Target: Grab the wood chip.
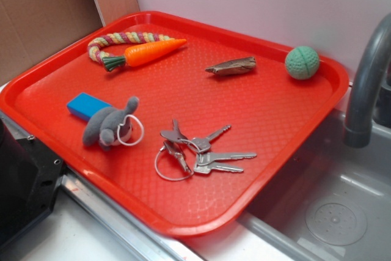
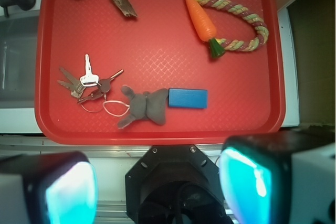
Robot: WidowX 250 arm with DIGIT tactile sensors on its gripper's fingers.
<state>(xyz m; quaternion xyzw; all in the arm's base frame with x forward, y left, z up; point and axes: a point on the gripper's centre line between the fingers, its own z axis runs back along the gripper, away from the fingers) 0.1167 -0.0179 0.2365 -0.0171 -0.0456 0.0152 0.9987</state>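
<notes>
Six things incl. wood chip (image 1: pixel 231 66) on tray (image 1: pixel 55 80); hand (image 2: pixel 157 182) wide apart, empty

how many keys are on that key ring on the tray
4, as far as both views show, all fanned together on one metal key ring near the front edge of the red plastic tray, beside the grey plush toy. Overlap could hide another.

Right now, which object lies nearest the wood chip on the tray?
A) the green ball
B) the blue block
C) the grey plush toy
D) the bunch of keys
A: the wood chip lies near the far edge of the red tray, and the green ball is the closest object to it.
</notes>
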